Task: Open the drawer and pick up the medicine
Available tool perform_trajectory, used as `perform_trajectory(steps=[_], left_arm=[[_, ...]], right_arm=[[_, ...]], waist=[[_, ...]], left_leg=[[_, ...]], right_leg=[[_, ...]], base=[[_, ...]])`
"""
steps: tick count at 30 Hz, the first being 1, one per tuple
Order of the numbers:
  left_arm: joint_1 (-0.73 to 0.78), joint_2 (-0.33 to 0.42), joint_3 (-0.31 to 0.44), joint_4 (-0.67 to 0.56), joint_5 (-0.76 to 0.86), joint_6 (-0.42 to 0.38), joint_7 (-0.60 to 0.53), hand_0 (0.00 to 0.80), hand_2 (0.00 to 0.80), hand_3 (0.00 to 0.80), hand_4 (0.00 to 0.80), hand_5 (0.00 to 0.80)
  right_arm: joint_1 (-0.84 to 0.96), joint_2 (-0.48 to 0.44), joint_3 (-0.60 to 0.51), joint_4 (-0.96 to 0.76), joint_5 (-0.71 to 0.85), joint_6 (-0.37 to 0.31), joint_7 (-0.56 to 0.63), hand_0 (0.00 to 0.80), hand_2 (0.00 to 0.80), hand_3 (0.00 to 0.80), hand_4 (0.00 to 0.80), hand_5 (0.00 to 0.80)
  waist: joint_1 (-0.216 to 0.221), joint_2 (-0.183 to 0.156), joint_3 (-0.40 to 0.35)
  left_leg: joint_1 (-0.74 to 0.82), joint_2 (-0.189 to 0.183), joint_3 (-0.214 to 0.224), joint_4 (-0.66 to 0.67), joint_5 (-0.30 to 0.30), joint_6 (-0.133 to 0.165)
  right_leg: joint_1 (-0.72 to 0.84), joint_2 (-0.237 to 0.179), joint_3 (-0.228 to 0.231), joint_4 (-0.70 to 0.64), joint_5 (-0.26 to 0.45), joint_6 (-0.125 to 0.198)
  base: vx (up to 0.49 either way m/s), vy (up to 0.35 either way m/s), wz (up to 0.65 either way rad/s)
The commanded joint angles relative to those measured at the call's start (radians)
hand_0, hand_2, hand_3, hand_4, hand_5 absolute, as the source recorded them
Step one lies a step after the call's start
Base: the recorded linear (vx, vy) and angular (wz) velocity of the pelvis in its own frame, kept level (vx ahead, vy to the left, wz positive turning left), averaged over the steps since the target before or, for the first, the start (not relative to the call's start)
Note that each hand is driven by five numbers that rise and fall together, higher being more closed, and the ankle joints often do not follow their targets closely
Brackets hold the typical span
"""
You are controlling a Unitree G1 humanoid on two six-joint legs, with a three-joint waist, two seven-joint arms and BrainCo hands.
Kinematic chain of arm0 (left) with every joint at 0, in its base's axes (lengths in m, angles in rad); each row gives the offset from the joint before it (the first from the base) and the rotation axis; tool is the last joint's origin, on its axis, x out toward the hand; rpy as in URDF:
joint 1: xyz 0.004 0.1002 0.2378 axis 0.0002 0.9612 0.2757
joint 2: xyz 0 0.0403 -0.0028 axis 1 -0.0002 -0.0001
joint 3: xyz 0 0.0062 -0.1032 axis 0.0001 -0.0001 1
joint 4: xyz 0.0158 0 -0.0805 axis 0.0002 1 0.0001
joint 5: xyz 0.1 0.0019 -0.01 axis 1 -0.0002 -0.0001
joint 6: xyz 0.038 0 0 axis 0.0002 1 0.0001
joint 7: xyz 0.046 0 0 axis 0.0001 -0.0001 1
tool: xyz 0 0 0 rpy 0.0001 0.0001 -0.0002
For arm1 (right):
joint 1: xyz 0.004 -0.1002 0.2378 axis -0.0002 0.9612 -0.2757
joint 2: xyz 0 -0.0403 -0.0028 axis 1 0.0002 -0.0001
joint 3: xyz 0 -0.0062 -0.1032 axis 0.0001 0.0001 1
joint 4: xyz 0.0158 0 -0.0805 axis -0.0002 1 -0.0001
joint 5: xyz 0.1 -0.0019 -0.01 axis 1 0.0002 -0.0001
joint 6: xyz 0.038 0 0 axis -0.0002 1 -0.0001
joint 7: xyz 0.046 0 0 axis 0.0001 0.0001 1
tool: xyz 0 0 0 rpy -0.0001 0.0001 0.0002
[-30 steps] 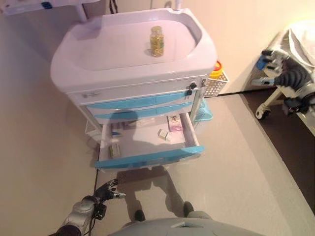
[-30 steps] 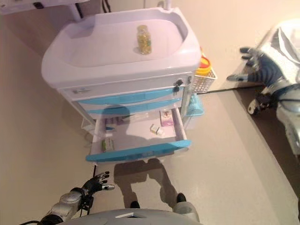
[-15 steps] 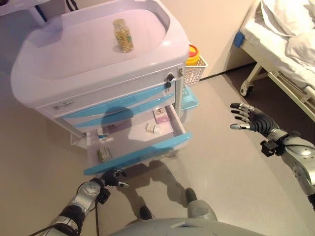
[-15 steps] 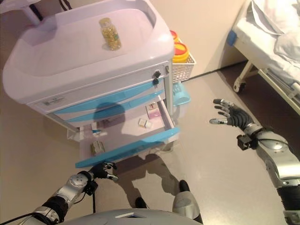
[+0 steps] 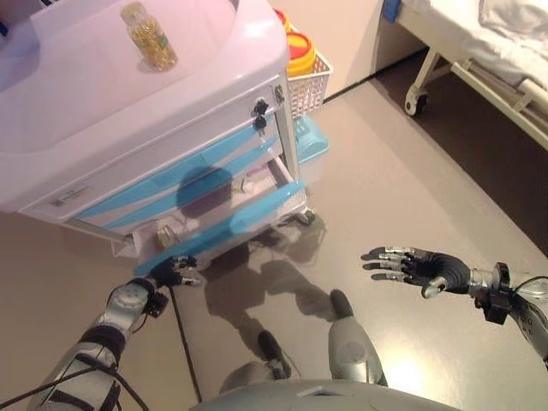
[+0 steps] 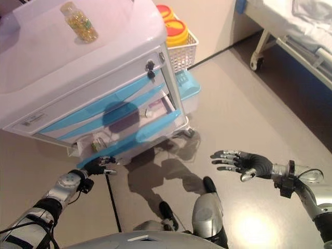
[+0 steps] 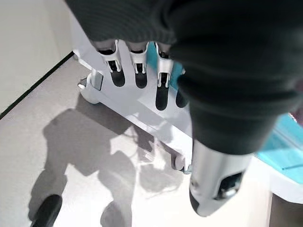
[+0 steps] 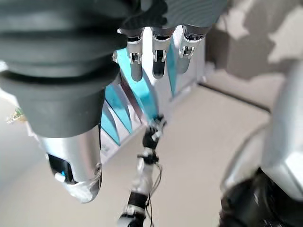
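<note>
The white cart (image 5: 128,111) has blue-fronted drawers, and the drawer above the bottom one (image 5: 231,224) stands pulled out. A pink-and-white medicine box (image 5: 257,178) lies inside near the drawer's right end, and a small greenish pack (image 5: 167,233) near its left end. My left hand (image 5: 171,272) is low by the left end of the drawer front, fingers relaxed and empty; its wrist view shows straight fingers (image 7: 137,71) pointing at the cart's base. My right hand (image 5: 419,267) is open and empty, spread over the floor far right of the cart.
A bottle of yellow capsules (image 5: 150,36) stands on the cart top. A white basket (image 5: 310,81) with yellow-lidded containers (image 5: 298,44) hangs on the cart's right side, above a light blue bin (image 5: 312,145). A bed on wheels (image 5: 479,51) stands at the far right.
The camera has swung, so the whole scene has shifted. My right hand has come down from near the bed to low over the floor. My left hand stays by the drawer front's left end.
</note>
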Motion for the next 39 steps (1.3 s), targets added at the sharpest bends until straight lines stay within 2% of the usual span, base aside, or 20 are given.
perform_trajectory(steps=[1, 5, 10, 17, 18, 23, 27, 28, 32, 35, 39], left_arm=[[-0.049, 0.11, 0.018, 0.04, -0.102, -0.035, -0.011, 0.0, 0.0, 0.0, 0.0, 0.0], [-0.14, 0.19, 0.043, 0.059, -0.179, 0.018, 0.0, 0.0, 0.0, 0.0, 0.0, 0.0], [-0.287, 0.271, 0.058, 0.178, -0.225, 0.008, 0.032, 0.0, 0.0, 0.0, 0.0, 0.0], [-0.454, 0.344, 0.054, 0.255, -0.239, 0.007, 0.066, 0.0, 0.0, 0.0, 0.0, 0.0], [-0.469, 0.351, 0.047, 0.259, -0.236, 0.012, 0.075, 0.0, 0.0, 0.0, 0.0, 0.0], [-0.523, 0.391, 0.03, 0.277, -0.24, 0.023, 0.041, 0.0, 0.0, 0.0, 0.0, 0.0], [-0.533, 0.388, 0.026, 0.267, -0.249, 0.034, -0.007, 0.0, 0.0, 0.0, 0.0, 0.0], [-0.524, 0.382, 0.029, 0.257, -0.253, 0.032, -0.017, 0.0, 0.0, 0.0, 0.0, 0.0], [-0.456, 0.346, 0.053, 0.196, -0.261, 0.03, -0.063, 0.0, 0.0, 0.0, 0.0, 0.0], [-0.396, 0.309, 0.067, 0.145, -0.262, 0.023, -0.097, 0.0, 0.0, 0.0, 0.0, 0.0], [-0.24, 0.227, 0.096, 0.027, -0.286, 0.014, -0.175, 0.0, 0.0, 0.0, 0.0, 0.0]], right_arm=[[0.025, 0.014, 0.06, 0.003, 0.062, -0.08, 0.064, 0.0, 0.0, 0.0, 0.0, 0.0], [0.052, 0.044, 0.11, 0.093, 0.094, -0.139, 0.016, 0.0, 0.0, 0.0, 0.0, 0.0], [0.05, 0.093, 0.189, 0.134, 0.126, -0.228, -0.006, 0.0, 0.0, 0.0, 0.0, 0.0], [0.043, 0.154, 0.253, 0.142, 0.156, -0.307, -0.081, 0.0, 0.0, 0.0, 0.0, 0.0], [0.045, 0.164, 0.261, 0.138, 0.158, -0.315, -0.102, 0.0, 0.0, 0.0, 0.0, 0.0], [0.049, 0.203, 0.287, 0.115, 0.157, -0.348, -0.147, 0.0, 0.0, 0.0, 0.0, 0.0], [0.035, 0.234, 0.295, 0.093, 0.15, -0.336, -0.179, 0.0, 0.0, 0.0, 0.0, 0.0], [0.025, 0.241, 0.293, 0.092, 0.144, -0.329, -0.181, 0.0, 0.0, 0.0, 0.0, 0.0], [0.021, 0.26, 0.288, 0.082, 0.129, -0.324, -0.179, 0.0, 0.0, 0.0, 0.0, 0.0], [0.02, 0.267, 0.281, 0.074, 0.118, -0.321, -0.191, 0.0, 0.0, 0.0, 0.0, 0.0], [0.03, 0.276, 0.242, 0.067, 0.083, -0.311, -0.245, 0.0, 0.0, 0.0, 0.0, 0.0]], waist=[[-0.014, -0.078, -0.033], [-0.016, -0.1, 0.017], [-0.014, -0.142, 0.06], [0.005, -0.184, 0.107], [0.011, -0.18, 0.114], [0.034, -0.199, 0.133], [0.051, -0.214, 0.135], [0.057, -0.228, 0.132], [0.081, -0.236, 0.121], [0.096, -0.237, 0.109], [0.122, -0.222, 0.076]], left_leg=[[-0.084, 0.008, -0.016, 0.28, -0.193, -0.02], [-0.124, 0.007, -0.021, 0.327, -0.201, -0.014], [-0.195, 0.027, -0.028, 0.385, -0.206, -0.008], [-0.272, 0.052, -0.041, 0.447, -0.212, -0.003], [-0.27, 0.056, -0.055, 0.457, -0.243, -0.005], [-0.293, 0.066, -0.075, 0.471, -0.248, 0.005], [-0.297, 0.065, -0.091, 0.466, -0.248, 0.009], [-0.306, 0.062, -0.083, 0.452, -0.212, 0.012], [-0.286, 0.058, -0.092, 0.429, -0.204, 0.011], [-0.266, 0.053, -0.097, 0.407, -0.197, 0.008], [-0.214, 0.041, -0.109, 0.34, -0.171, -0.003]], right_leg=[[-0.034, -0.049, 0.005, 0.03, -0.002, 0.057], [-0.049, -0.048, 0.016, 0.026, 0.008, 0.056], [-0.094, -0.035, 0.024, 0.044, 0.016, 0.05], [-0.134, -0.014, 0.03, 0.057, 0.024, 0.043], [-0.122, -0.009, 0.025, 0.057, 0.004, 0.047], [-0.112, 0.003, 0.019, 0.038, 0.02, 0.052], [-0.096, 0.01, 0.006, 0.022, 0.03, 0.053], [-0.106, 0.007, 0.004, 0.015, 0.055, 0.048], [-0.078, 0.004, -0.023, 0.0, 0.058, 0.05], [-0.055, 0.002, -0.041, -0.015, 0.06, 0.051], [-0.007, 0.0, -0.069, -0.046, 0.06, 0.049]], base=[[-0.053, 0.071, -0.1], [-0.05, 0.032, -0.05], [-0.106, -0.058, -0.05], [-0.071, -0.062, 0.04], [0.034, -0.028, 0.07], [-0.024, -0.097, 0.05], [-0.053, -0.137, 0.13], [-0.111, -0.155, 0.09], [-0.02, -0.12, 0.09], [0.017, -0.091, 0.1], [0.049, -0.064, 0.06]])
